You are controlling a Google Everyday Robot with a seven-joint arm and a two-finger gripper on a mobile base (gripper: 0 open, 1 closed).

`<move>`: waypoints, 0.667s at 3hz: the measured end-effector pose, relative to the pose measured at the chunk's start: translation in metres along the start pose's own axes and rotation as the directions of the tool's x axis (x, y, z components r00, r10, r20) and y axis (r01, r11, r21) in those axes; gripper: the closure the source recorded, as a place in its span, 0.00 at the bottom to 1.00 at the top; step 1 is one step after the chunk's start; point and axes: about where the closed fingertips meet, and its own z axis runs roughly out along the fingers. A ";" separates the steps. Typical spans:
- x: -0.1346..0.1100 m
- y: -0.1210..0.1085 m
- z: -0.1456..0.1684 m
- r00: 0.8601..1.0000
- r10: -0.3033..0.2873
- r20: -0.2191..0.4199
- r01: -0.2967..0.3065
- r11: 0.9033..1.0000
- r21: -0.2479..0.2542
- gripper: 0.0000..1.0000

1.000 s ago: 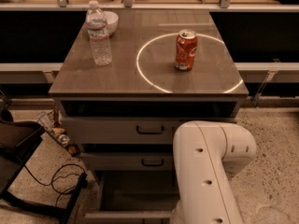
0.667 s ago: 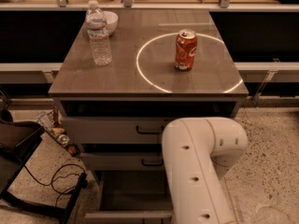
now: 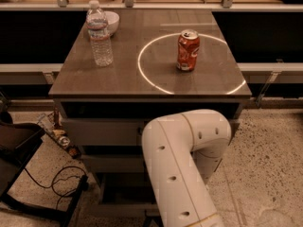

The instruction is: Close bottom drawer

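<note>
Bottom drawer juts toward camera; gripper hidden.

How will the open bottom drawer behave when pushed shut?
The bottom drawer looks rigid, and its visible part holds nothing, so it is probably light and easy-sliding. Being wide, it may skew under an off-centre push. The gripper is out of view, likely behind the arm.

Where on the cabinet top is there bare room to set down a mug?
The front strip of the cabinet top, ahead of the water bottle and soda can, is bare; so is the middle between them. The back corner holding the water bottle and bowl is crowded. The gripper is out of view; the arm covers the drawers.
</note>
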 end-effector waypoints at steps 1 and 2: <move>-0.009 -0.012 -0.003 1.000 0.011 -0.006 -0.011 0.997 0.072 1.00; -0.023 -0.011 -0.004 1.000 0.016 -0.007 -0.015 0.991 0.136 1.00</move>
